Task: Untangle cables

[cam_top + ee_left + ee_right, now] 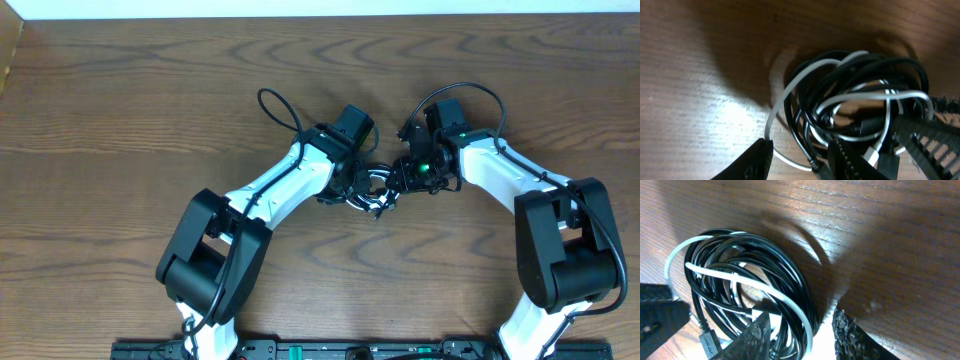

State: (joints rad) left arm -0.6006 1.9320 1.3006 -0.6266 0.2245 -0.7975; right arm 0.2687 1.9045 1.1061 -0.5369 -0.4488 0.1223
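Observation:
The cables [372, 193] lie as one small knot of black and white loops on the table between my two grippers. In the left wrist view the bundle [855, 95] fills the right half. My left gripper [802, 161] stands open at its near edge, with a white strand and a black plug end crossing the gap between the fingers. In the right wrist view the coil [750, 270] lies to the left. My right gripper [800, 337] is open, one finger [757, 337] reaching into the coil and the other [850, 335] outside it, so black and white loops pass between them.
The wooden table [120, 100] stretches all round the knot. Thick black arm wires [470, 95] loop up behind the left wrist [275, 105] and the right wrist. Both arms meet at the middle, fingertips a short way apart. The table's far edge runs along the top.

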